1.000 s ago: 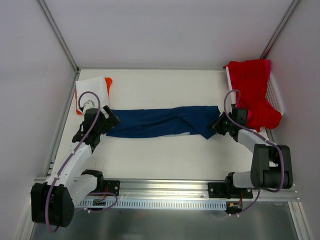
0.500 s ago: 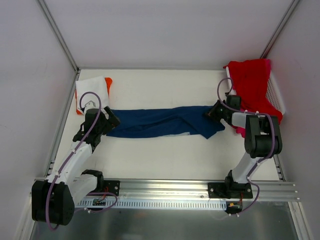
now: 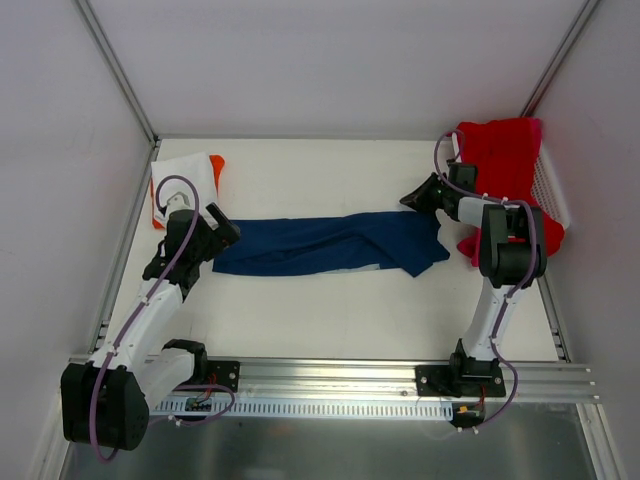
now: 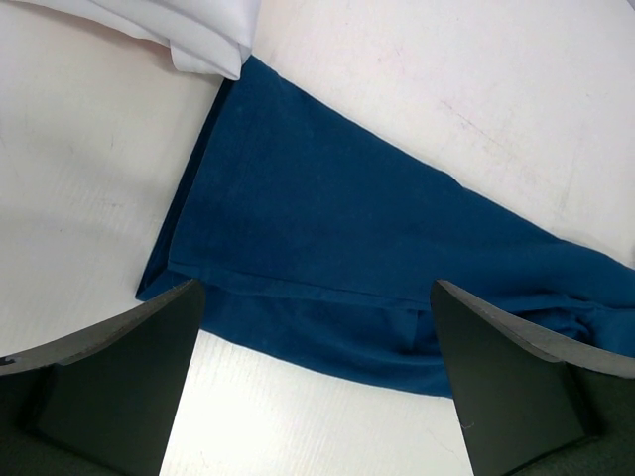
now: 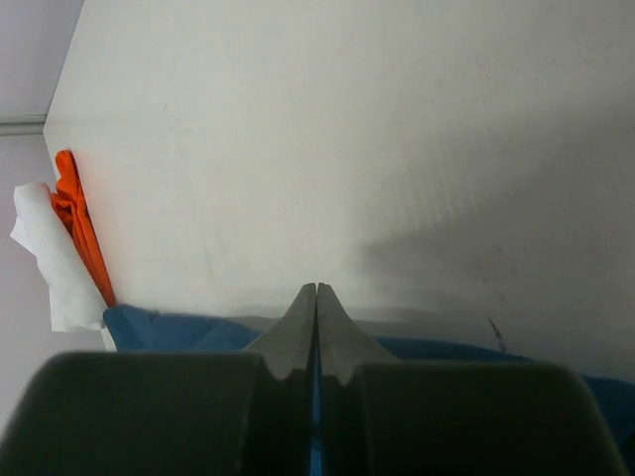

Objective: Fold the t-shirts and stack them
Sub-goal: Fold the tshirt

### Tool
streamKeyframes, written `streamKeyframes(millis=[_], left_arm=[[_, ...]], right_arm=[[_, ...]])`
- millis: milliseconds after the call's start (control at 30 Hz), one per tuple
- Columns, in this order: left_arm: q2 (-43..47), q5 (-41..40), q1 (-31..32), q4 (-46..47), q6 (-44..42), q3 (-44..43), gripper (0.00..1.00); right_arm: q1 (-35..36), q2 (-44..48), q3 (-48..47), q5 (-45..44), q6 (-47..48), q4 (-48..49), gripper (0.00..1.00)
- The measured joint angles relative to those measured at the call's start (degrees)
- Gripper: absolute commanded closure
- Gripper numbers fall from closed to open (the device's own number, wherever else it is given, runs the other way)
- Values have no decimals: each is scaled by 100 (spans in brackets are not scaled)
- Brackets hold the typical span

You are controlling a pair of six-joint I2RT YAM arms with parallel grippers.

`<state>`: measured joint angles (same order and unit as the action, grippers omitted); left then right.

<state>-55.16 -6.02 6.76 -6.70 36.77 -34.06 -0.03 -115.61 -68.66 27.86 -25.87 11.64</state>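
Observation:
A navy t-shirt (image 3: 320,245) lies as a long folded strip across the table's middle; it also shows in the left wrist view (image 4: 347,228) and the right wrist view (image 5: 159,332). My left gripper (image 3: 218,234) is open over the shirt's left end, its jaws (image 4: 317,290) spread wide and empty. My right gripper (image 3: 410,199) is shut just behind the shirt's upper right corner, with its fingertips (image 5: 317,290) pressed together and no cloth seen in them. A folded white t-shirt (image 3: 185,180) lies on an orange one (image 3: 217,162) at the back left.
A red t-shirt (image 3: 505,180) hangs over the white mesh basket (image 3: 551,188) at the back right, with a bit of pink cloth (image 3: 538,125) at its lower front edge. The white and orange stack shows in the right wrist view (image 5: 60,238). A metal rail (image 3: 330,375) runs along the near edge.
My right gripper has moved from the navy shirt's right end toward the back and a little left, off the cloth. The left gripper and the shirt have hardly moved.

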Motion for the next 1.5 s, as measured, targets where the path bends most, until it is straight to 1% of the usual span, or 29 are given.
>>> streamKeyframes(millis=[100, 167, 267, 333, 433, 533, 600, 667, 767, 833, 967, 1100, 1267, 1500], left_arm=[[-37, 0, 0, 0, -2, -22, 1], [-85, 0, 0, 0, -7, -37, 1], [-153, 0, 0, 0, -4, -37, 1], [-190, 2, 0, 2, -4, -37, 1], [-195, 7, 0, 4, 7, -37, 1], [-192, 35, 0, 11, 33, -35, 1], [-184, 111, 4, 37, 76, -35, 1], [-181, 146, 7, 66, 127, -31, 1], [-181, 203, 7, 94, 153, -26, 1], [-181, 236, 37, 129, 155, -13, 1], [-179, 262, 42, 146, 155, 39, 1], [-133, 262, 42, 153, 151, 111, 1], [-44, 262, 42, 151, 146, 122, 1], [20, 258, 42, 153, 136, 122, 1]], right_arm=[[0, 50, -4, 55, -76, -39, 99], [11, 297, 131, 52, -92, -243, 99], [74, 1014, 297, -26, -24, -817, 99], [188, 1777, 297, -282, 120, -1314, 100], [555, 2900, 81, -1104, 544, -2323, 100], [1021, 3233, -522, -2203, 953, -3432, 100], [1261, 3060, -809, -2852, 1150, -4039, 100], [1464, 2741, -837, -3449, 1233, -4557, 100], [1637, 2236, -603, -4100, 1215, -5189, 100], [1714, 2026, -358, -4358, 1128, -5543, 100], [1766, 1893, -197, -4651, 938, -6022, 100], [1838, 1615, -245, -4822, 870, -6133, 100], [1869, 1270, -280, -4822, 881, -6135, 100], [1871, 787, -1040, -4826, 1056, -6098, 100]])
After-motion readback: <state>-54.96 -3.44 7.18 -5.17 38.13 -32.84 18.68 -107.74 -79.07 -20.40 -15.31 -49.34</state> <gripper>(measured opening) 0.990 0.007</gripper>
